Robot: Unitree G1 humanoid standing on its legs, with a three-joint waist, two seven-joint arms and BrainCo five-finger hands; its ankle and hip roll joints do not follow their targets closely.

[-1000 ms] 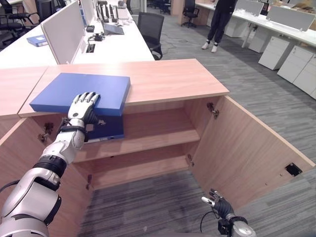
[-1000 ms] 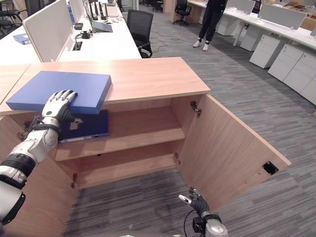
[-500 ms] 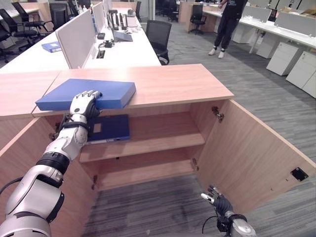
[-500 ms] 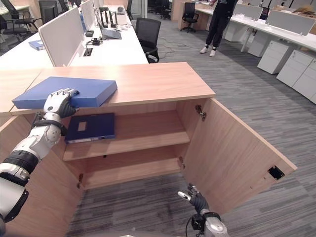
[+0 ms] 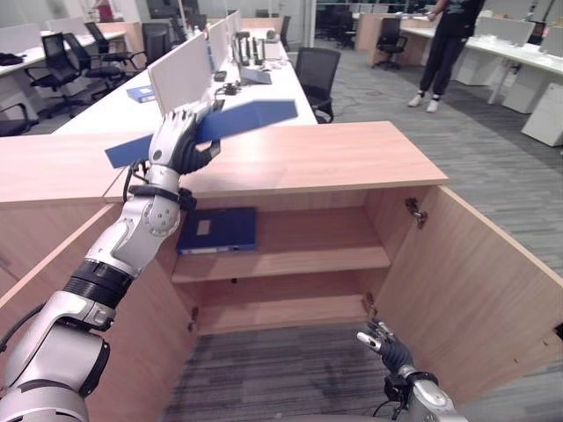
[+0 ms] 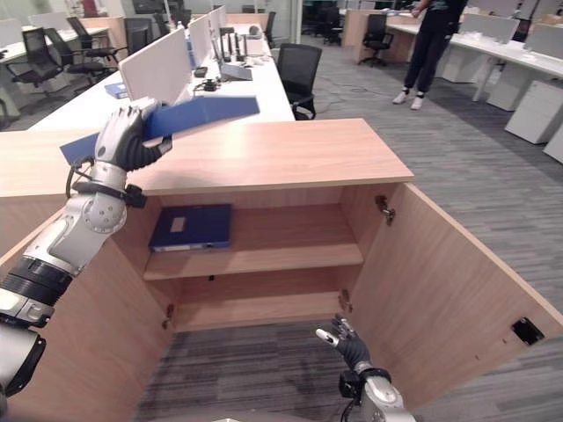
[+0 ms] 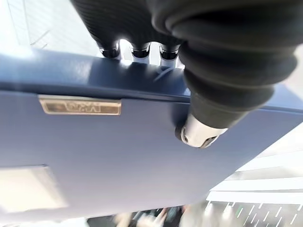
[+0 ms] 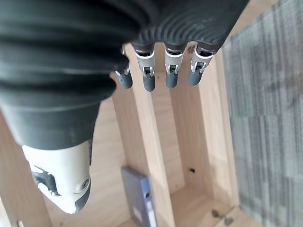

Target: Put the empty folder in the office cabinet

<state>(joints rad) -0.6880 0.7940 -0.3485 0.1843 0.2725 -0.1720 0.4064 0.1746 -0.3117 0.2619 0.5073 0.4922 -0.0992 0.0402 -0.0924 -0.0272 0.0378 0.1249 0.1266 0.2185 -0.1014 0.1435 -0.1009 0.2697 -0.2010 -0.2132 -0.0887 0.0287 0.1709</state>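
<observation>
One folder (image 5: pixel 230 120) is gripped by the curled left hand (image 5: pixel 176 141) and held raised above the cabinet (image 5: pixel 299 158) top. The carry step is judged underway; lowering to the shelf (image 5: pixel 290 255) below the hand is called for. The right hand (image 5: pixel 384 345) hangs relaxed, empty.

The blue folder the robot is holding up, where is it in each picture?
Left eye view: blue folder upper left, held in the left hand above the cabinet top.
Right eye view: upper left, same hand.
Left wrist view: across the middle.
Right wrist view: a blue folder shows on the shelf; I cannot tell it from here.
Shared landmark: the cabinet top.
</observation>
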